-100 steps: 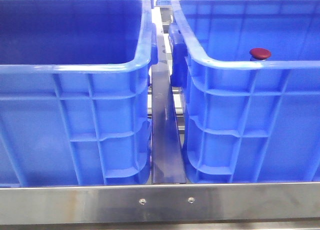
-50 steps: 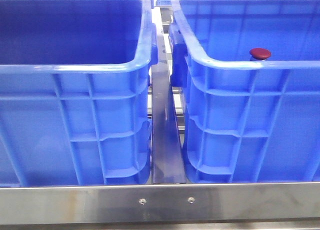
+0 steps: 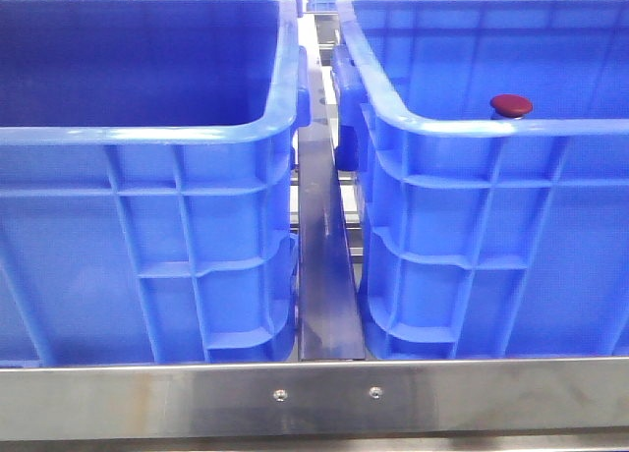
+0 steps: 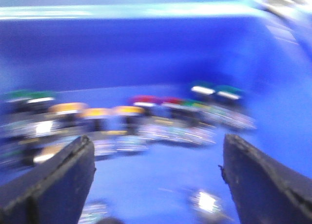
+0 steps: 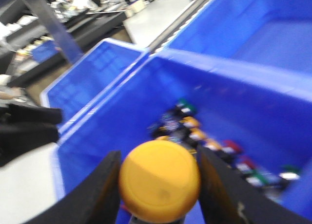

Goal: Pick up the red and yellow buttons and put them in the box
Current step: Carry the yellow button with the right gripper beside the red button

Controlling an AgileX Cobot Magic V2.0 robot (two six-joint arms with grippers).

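Motion-smeared buttons (image 4: 146, 119) beyond the spread-open left gripper (image 4: 156, 180); right gripper (image 5: 158, 185) clenched on a yellow button (image 5: 159, 180).

A brushed steel rail (image 3: 314, 398) with two small screws ran across the bottom of the front view, and a narrow steel channel (image 3: 322, 265) led away from it up the middle of the frame. In the upper left of the right wrist view, a pale grey floor (image 5: 156, 24) stretched back past dark, cluttered workbenches (image 5: 83, 17), blurred and brightly lit.
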